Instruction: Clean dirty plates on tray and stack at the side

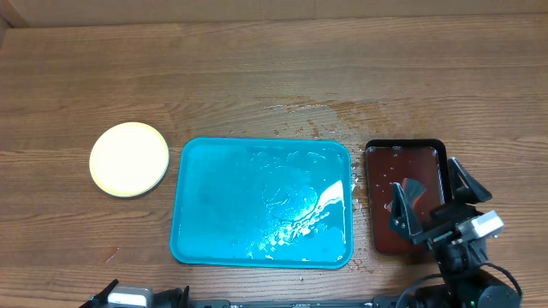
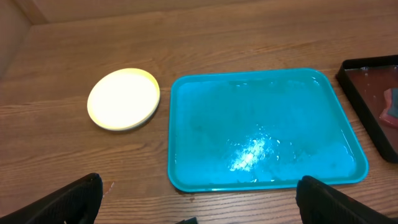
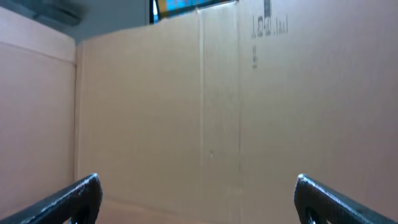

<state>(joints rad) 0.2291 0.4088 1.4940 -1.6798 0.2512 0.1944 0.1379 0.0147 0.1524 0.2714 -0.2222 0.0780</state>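
The turquoise tray (image 1: 261,203) lies in the middle of the table, wet and with no plate on it; it also shows in the left wrist view (image 2: 261,127). A pale yellow stack of plates (image 1: 129,159) sits on the wood left of the tray, also seen in the left wrist view (image 2: 124,98); I cannot tell how many are in it. My right gripper (image 1: 432,198) is open and empty, raised over the dark tray, its camera facing a cardboard wall (image 3: 199,198). My left gripper (image 2: 199,202) is open and empty, near the front table edge, barely in the overhead view (image 1: 141,297).
A dark brown-red, black-rimmed tray (image 1: 381,184) holding wet liquid and a red and greyish object (image 2: 392,106) lies right of the turquoise tray. Water drops (image 1: 330,115) spot the wood behind and between the trays. A cardboard wall (image 3: 249,93) stands at the back.
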